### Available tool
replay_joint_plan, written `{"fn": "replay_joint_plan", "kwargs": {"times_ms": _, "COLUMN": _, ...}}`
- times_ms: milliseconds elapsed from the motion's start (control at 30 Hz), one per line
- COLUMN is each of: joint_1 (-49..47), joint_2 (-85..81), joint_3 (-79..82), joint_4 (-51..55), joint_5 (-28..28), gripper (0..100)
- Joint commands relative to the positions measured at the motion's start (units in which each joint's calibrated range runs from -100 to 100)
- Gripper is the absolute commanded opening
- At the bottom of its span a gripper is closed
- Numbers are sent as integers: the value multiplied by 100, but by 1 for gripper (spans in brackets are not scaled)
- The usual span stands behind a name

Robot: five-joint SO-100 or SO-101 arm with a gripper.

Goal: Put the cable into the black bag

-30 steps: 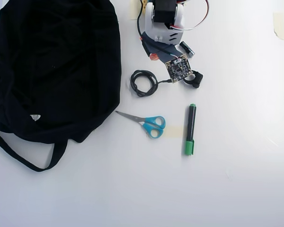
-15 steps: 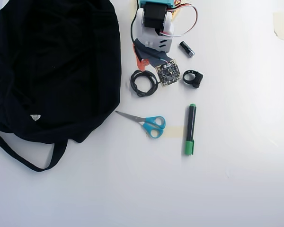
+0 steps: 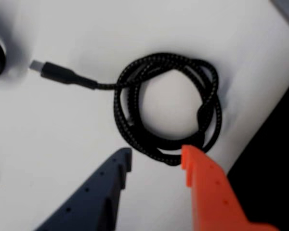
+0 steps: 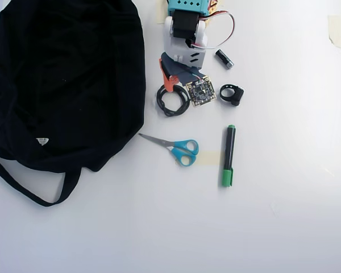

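The pincer (image 3: 156, 159) hangs open over the cable (image 3: 168, 108), beside the black bag (image 4: 62, 79).

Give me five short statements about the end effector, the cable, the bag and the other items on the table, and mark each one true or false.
1. The cable lies coiled on the table, outside the black bag. True.
2. The end effector is shut on the cable. False: its fingers are apart at the coil's edge.
3. The scissors have blue handles. True.
4. The marker is red. False: it is green and black.
5. The cable's plug end sticks out from the coil. True.
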Motion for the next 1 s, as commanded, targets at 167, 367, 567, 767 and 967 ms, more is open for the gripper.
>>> {"fn": "replay_joint_plan", "kwargs": {"times_ms": 167, "joint_1": -41, "joint_2": 270, "joint_3": -55, "joint_4": -78, "joint_5": 15, "gripper": 14}}
{"fn": "replay_joint_plan", "kwargs": {"times_ms": 367, "joint_1": -94, "joint_2": 527, "joint_3": -118, "joint_4": -276, "joint_5": 10, "gripper": 14}}
{"fn": "replay_joint_plan", "kwargs": {"times_ms": 567, "joint_1": -258, "joint_2": 536, "joint_3": -55, "joint_4": -267, "joint_5": -48, "gripper": 14}}
{"fn": "replay_joint_plan", "kwargs": {"times_ms": 767, "joint_1": -303, "joint_2": 561, "joint_3": -37, "joint_4": -233, "joint_5": -53, "gripper": 14}}
{"fn": "replay_joint_plan", "kwargs": {"times_ms": 967, "joint_1": -415, "joint_2": 561, "joint_3": 17, "joint_4": -198, "joint_5": -148, "gripper": 14}}
